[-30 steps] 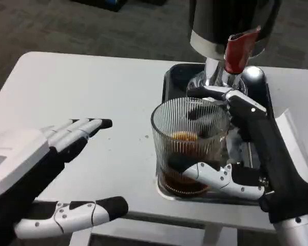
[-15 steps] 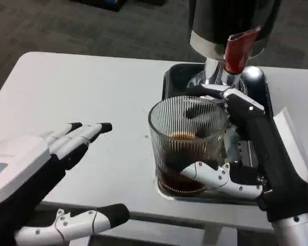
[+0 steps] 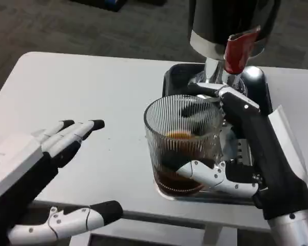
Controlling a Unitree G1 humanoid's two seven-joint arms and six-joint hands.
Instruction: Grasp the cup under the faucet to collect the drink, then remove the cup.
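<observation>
Ribbed clear cup [image 3: 182, 141], dark drink inside, gripped by right robot hand [image 3: 236, 154]; left robot hand [image 3: 38, 179] spread, empty.

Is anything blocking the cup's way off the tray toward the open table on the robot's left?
Nothing visible blocks it. The right hand grips the ribbed glass cup, which holds dark drink, at the near left edge of the black tray. The white table to its left is bare; the left hand waits open, apart from the cup.
</observation>
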